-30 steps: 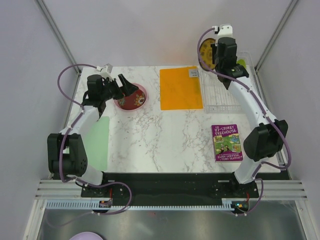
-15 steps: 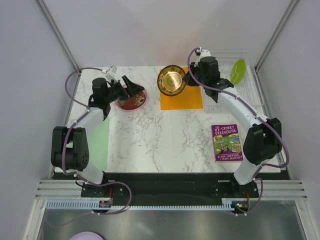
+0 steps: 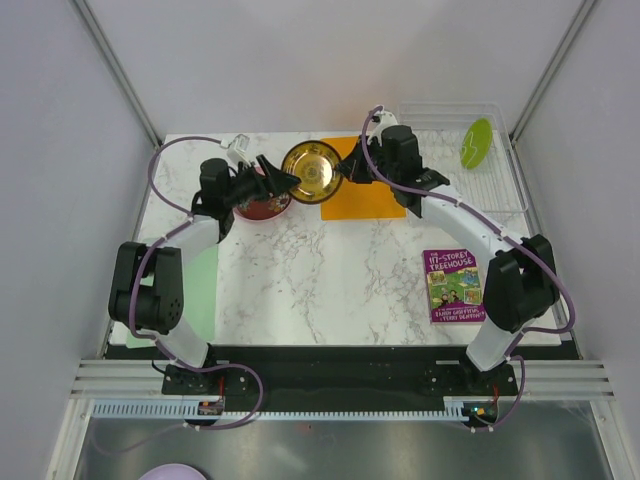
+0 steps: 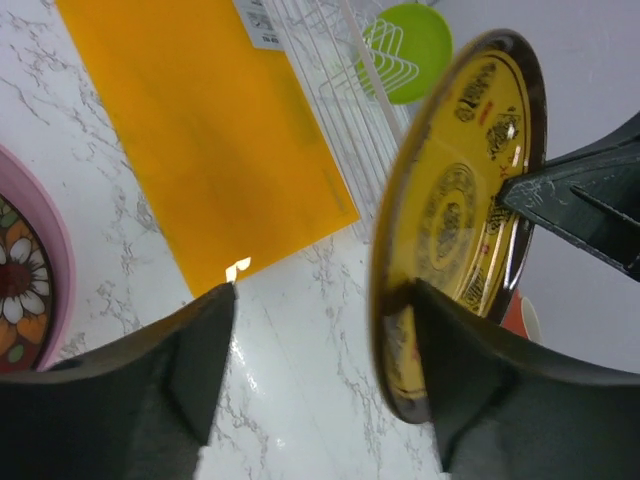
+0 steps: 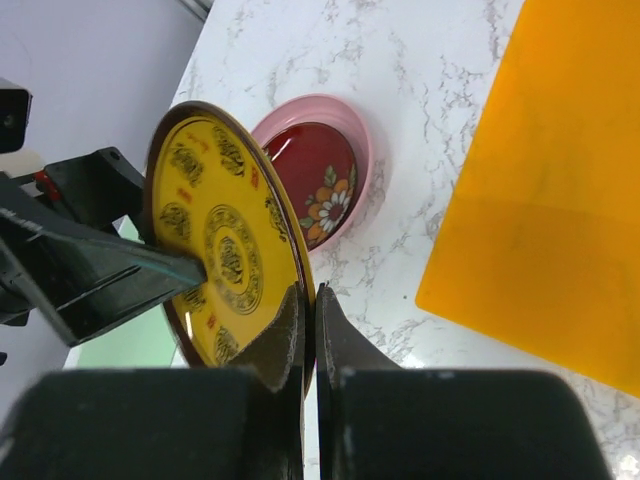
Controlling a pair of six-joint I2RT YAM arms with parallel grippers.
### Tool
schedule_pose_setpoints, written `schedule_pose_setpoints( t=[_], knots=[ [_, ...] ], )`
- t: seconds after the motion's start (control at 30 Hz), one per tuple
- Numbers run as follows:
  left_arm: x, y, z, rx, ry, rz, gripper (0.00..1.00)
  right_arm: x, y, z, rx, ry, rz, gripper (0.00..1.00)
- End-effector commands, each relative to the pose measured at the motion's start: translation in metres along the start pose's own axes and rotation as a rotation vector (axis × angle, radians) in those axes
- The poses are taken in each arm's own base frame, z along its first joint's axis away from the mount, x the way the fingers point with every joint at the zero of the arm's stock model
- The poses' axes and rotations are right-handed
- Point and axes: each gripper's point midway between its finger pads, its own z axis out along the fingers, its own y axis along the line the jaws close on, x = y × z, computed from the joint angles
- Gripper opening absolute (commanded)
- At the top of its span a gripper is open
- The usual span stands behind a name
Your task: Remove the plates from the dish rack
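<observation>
Two hands, one plate, looks like a handoff

We've got the yellow patterned plate [image 3: 312, 172] on edge above the desk [image 3: 330, 270]: right hand [image 5: 308, 300] clamped on its rim, left hand [image 4: 323, 292] wide open around the opposite edge. Looks stiff, glossy, slippery and breakable to us, so bite deep over the rim before anyone lets go.

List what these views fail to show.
- Top view: the left pincer partly covers the red plate.
- Left wrist view: a finger hides the yellow plate's lower rim; contact unclear.
- Right wrist view: the right pincer covers the rim it grips.
</observation>
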Motion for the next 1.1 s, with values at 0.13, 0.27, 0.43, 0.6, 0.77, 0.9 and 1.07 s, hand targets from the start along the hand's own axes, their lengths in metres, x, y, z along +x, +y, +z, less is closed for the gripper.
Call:
schedule_pose_setpoints(
  t=[0.13, 0.27, 0.43, 0.6, 0.77, 0.9, 1.07],
  knots=[
    [-0.013, -0.005, 0.005, 0.021, -0.041, 0.018, 0.27, -0.002, 0.021, -0.003, -0.103, -0.03, 0.049, 0.0],
    [-0.015, 0.007, 0.003, -0.049, -0.049, 0.028, 0.02, 0.004, 0.015, -0.003, -0.085, -0.015, 0.049, 0.06],
    [-0.023, 0.037, -0.009, -0.16, -0.072, 0.004, 0.02, 0.007, -0.009, -0.007, 0.02, -0.009, 0.023, 0.5],
    [-0.041, 0.082, -0.033, -0.259, -0.106, -0.053, 0.02, 0.002, -0.045, -0.022, 0.119, -0.016, 0.011, 0.53],
    [-0.049, 0.123, -0.045, -0.349, -0.11, -0.086, 0.02, -0.004, -0.079, -0.037, 0.182, -0.023, 0.016, 0.53],
    [-0.04, 0.147, -0.043, -0.381, -0.08, -0.124, 0.02, -0.006, -0.1, -0.05, 0.217, -0.022, 0.024, 0.53],
    [-0.029, 0.175, -0.043, -0.445, -0.064, -0.16, 0.02, -0.008, -0.115, -0.062, 0.244, -0.028, 0.024, 0.53]
  ],
)
